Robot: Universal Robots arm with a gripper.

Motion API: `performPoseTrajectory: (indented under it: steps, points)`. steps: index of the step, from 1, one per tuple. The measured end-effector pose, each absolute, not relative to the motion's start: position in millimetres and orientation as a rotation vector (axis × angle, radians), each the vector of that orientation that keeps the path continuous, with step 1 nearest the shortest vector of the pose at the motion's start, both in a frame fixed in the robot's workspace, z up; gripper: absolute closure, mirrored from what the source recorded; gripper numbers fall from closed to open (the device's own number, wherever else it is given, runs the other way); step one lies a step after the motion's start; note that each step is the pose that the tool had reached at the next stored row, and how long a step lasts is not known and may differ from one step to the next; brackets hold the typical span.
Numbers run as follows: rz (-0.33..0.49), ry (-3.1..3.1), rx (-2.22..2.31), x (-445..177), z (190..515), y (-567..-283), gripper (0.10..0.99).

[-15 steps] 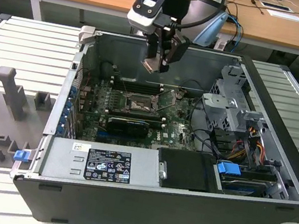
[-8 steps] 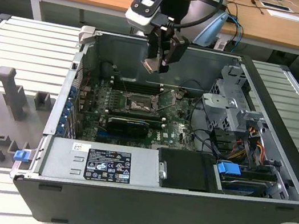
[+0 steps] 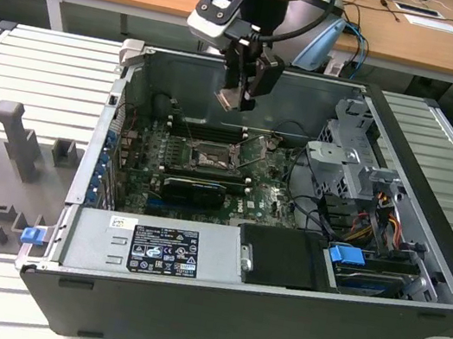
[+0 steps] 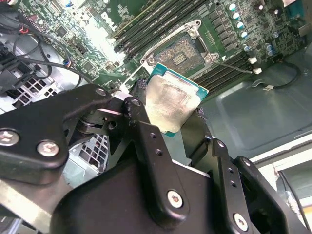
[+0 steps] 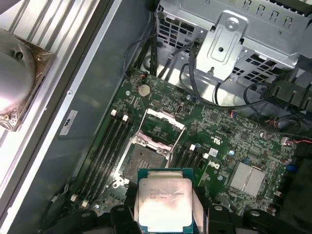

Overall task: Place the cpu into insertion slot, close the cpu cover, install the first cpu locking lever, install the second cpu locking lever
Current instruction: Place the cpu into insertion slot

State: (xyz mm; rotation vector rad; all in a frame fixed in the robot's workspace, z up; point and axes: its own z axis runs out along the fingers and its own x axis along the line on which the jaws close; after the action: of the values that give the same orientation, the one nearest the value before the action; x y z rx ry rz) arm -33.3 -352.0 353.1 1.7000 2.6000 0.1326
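Note:
My gripper (image 3: pixel 242 93) hangs above the open computer case, shut on the cpu (image 3: pixel 228 100), a small square chip with a dull silver top. In both wrist views the cpu (image 4: pixel 171 105) (image 5: pixel 164 200) sits between the black fingers (image 4: pixel 146 136), clear of the board. The insertion slot (image 3: pixel 211 160) (image 4: pixel 183 52) (image 5: pixel 141 158) lies uncovered on the green motherboard, below the chip. The cpu cover (image 5: pixel 162 127), a thin silver frame, stands swung up at the slot's edge. A thin metal lever (image 4: pixel 229 66) sticks out beside the socket.
Long black memory slots (image 5: pixel 109 146) flank the socket. A grey power supply box (image 3: pixel 151 247) fills the case's near side. A metal drive cage (image 3: pixel 352 156) with cables stands at the exterior view's right. The case walls (image 3: pixel 129 73) surround the board.

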Motion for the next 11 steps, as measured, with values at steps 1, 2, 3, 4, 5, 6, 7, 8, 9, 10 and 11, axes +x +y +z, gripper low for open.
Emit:
performPoseTrajectory:
  steps: [1,2,3,4,5,6,7,8,9,10,11]
  points:
    - [0.132,2.591,1.713,-33.3,353.1,-352.0,0.561]
    - [0.132,2.586,1.719,-33.3,353.1,-352.0,0.561]
    - [0.132,2.580,1.729,-33.3,353.1,-352.0,0.561]
    - [0.132,2.572,1.740,-33.3,353.1,-352.0,0.561]
    - [0.132,2.567,1.747,-33.3,353.1,-352.0,0.561]
    - [0.131,2.561,1.756,-33.3,353.1,-352.0,0.561]
    - [0.131,2.556,1.762,-33.3,353.1,-352.0,0.561]
    - [0.131,2.550,1.769,-33.3,353.1,-352.0,0.561]
    - [0.131,2.543,1.780,-33.3,353.1,-352.0,0.561]
    - [0.131,2.537,1.788,-33.3,353.1,-352.0,0.561]
    - [0.131,2.532,1.794,-33.3,353.1,-352.0,0.561]
